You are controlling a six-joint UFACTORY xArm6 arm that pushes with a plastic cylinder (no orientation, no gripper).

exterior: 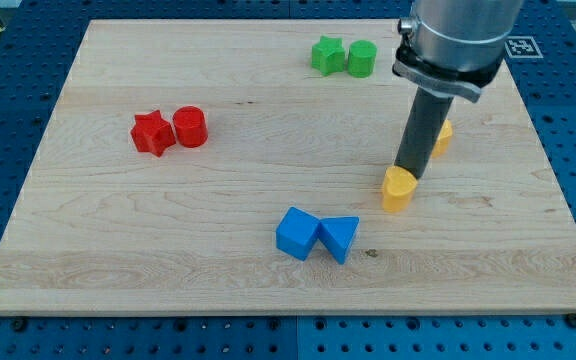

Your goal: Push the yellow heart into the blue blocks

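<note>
My tip (pixel 408 172) has nothing to open or close; it is just a bare rod end, and it sits touching the upper back edge of the yellow heart (pixel 398 190), right of the middle of the frame. The blue blocks, a blue cube (pixel 297 233) and a blue triangle (pixel 339 238), sit touching each other at the lower middle. I think my tip is behind the heart so a push sends it down-left into them, and the other yellow block (pixel 441 136) stays out of the way.

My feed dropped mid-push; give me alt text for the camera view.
My tip touches the top-right of the yellow heart, with the blue cube and blue triangle down-left of it. A second yellow block sits behind the rod; red pair left, green pair top.
</note>
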